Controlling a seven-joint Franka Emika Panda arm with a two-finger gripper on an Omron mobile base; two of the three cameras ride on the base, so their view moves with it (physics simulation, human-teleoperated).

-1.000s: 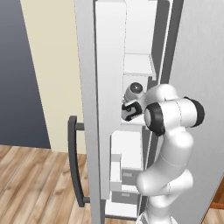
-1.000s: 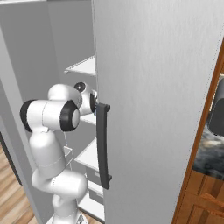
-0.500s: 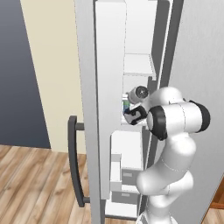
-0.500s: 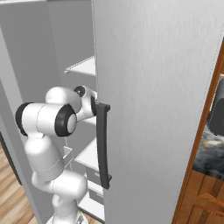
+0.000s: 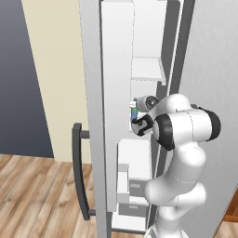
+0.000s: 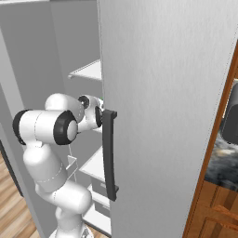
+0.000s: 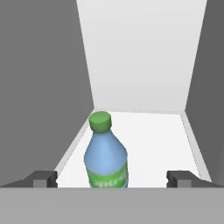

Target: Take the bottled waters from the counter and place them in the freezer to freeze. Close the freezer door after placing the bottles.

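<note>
A blue-tinted water bottle [image 7: 106, 155] with a green cap stands upright on a white shelf [image 7: 153, 140] inside the freezer [image 5: 146, 69]. My gripper [image 7: 111, 179] is open, one fingertip on each side of the bottle and both clear of it. In the left base view my arm reaches into the freezer at mid height, and a bit of the bottle [image 5: 134, 112] shows past the door lining. The freezer door [image 5: 90, 93] stands open at the left, with its dark bar handle [image 5: 78, 172]. A bit of the counter shows at the right edge of the right base view.
Grey freezer walls close in on both sides of the shelf. White drawers [image 5: 132, 186] sit below it and another shelf [image 5: 146, 69] above. The neighbouring grey door [image 6: 167, 116] with its dark handle [image 6: 109, 158] stands just right of my arm. The floor is wooden.
My hand has drawn back a little from the shelf and my elbow has swung outward. The bottle stays standing on the shelf, free of the fingers.
</note>
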